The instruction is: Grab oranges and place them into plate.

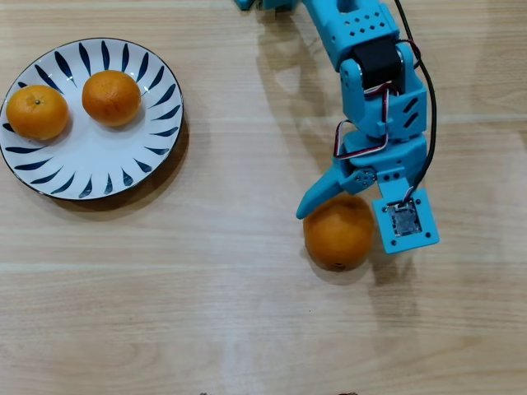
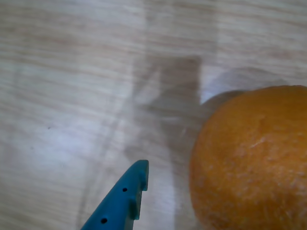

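Observation:
The large orange [image 1: 338, 237] lies on the wooden table right of centre. My blue gripper [image 1: 347, 229] comes down from the top edge and stands open around the orange's upper part. One finger [image 1: 317, 197] is at the orange's upper left; the other side sits under the camera mount [image 1: 405, 222] at its right. In the wrist view the orange [image 2: 249, 158] fills the lower right, with a gap between it and the blue fingertip [image 2: 122, 199]. Two smaller oranges [image 1: 37, 112] [image 1: 111, 97] rest on the white plate [image 1: 99, 164] with blue strokes at the upper left.
Bare light wooden tabletop [image 1: 230, 313] stretches between the plate and the large orange and along the whole front. The arm [image 1: 362, 41] and its black cable [image 1: 430, 107] occupy the upper right.

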Available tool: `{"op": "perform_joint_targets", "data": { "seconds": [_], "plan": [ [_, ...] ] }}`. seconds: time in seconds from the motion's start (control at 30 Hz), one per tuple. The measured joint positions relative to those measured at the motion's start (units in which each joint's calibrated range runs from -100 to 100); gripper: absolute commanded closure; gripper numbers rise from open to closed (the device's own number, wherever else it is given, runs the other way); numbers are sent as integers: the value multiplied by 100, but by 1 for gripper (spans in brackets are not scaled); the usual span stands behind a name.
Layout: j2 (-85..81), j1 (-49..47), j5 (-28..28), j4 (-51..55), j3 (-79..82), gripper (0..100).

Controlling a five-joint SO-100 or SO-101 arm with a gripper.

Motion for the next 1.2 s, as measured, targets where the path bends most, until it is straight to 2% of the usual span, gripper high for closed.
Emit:
{"op": "perform_joint_targets", "data": {
  "seconds": [0.2,0.37,0.8,1.2],
  "plan": [
    [305,169,94,-319,0,47],
    [474,169,94,-586,0,58],
    [466,270,136,-603,0,64],
    [76,346,230,767,-35,65]
  ]
}}
